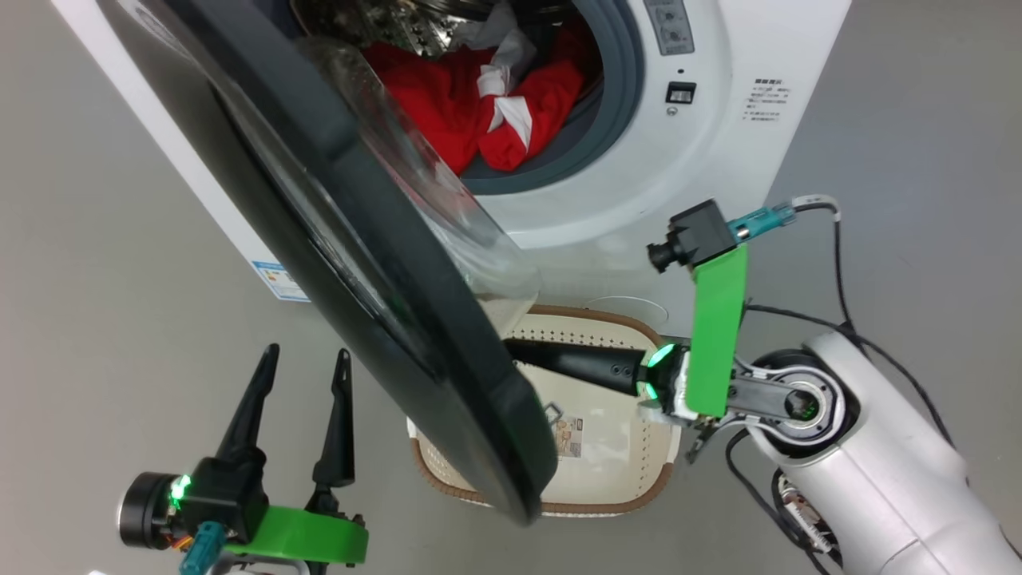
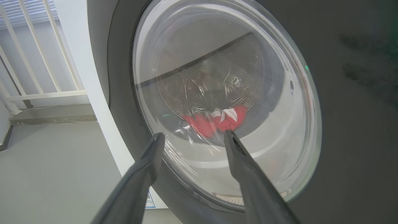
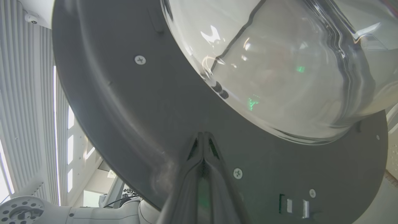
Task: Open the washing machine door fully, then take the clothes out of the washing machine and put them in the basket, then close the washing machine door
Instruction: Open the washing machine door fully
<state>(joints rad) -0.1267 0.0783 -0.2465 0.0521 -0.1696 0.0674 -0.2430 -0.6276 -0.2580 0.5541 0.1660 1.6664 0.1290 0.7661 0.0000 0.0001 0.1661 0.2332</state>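
Observation:
The washing machine door (image 1: 375,263) stands partly open, its black rim and glass bowl (image 3: 279,68) swung out over the basket (image 1: 607,447). Red clothes (image 1: 471,104) with white stripes lie in the drum of the white washing machine (image 1: 703,160). My right gripper (image 3: 203,134) is shut, its joined fingertips pressed against the door's inner black face just below the glass bowl; in the head view its dark fingers (image 1: 575,363) reach left behind the door's edge. Outside the door, my left gripper (image 1: 307,355) hangs open and empty, facing the window (image 2: 217,102), through which the clothes (image 2: 217,123) show.
The cream basket sits on the grey floor right under the door's lower edge. A blue label (image 1: 279,281) marks the machine's lower left corner. A white railing (image 2: 37,56) and a low step stand to the left of the machine. Bare floor spreads left of my left gripper.

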